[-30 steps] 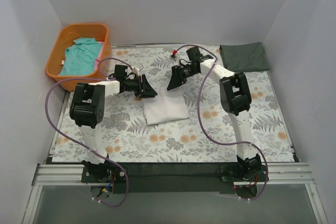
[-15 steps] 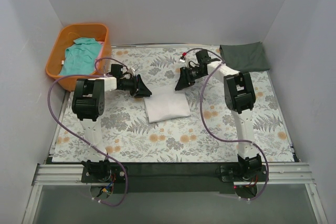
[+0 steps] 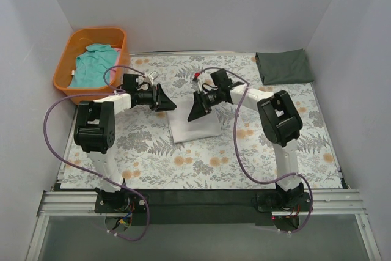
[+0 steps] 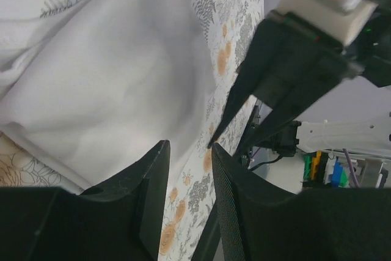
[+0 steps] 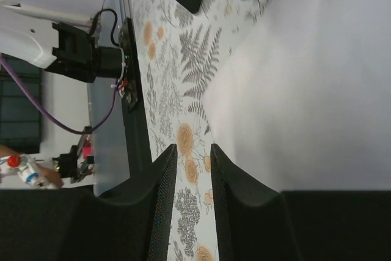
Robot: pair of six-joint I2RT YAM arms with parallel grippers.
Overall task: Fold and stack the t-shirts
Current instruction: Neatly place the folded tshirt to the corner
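Observation:
The white t-shirt (image 3: pixel 195 128) lies folded into a small rectangle on the floral covering, and shows in both wrist views (image 4: pixel 116 71) (image 5: pixel 317 84). My left gripper (image 3: pixel 167 101) (image 4: pixel 189 145) hovers at the shirt's back left corner, jaws a narrow gap apart with nothing between them. My right gripper (image 3: pixel 196 110) (image 5: pixel 192 148) is over the shirt's middle, also narrowly open and empty. The dark grey-green t-shirt (image 3: pixel 283 66) lies folded at the back right. The teal t-shirt (image 3: pixel 93 65) is crumpled in the orange basket (image 3: pixel 120 36).
The orange basket stands off the covering's back left corner. White walls close in the back and both sides. Purple cables loop beside each arm. The black rail (image 3: pixel 195 198) runs along the near edge.
My right gripper has swung left and nearer, from the shirt's back right part to over its middle. My left gripper has shifted slightly back and left. The white shirt has stayed put.

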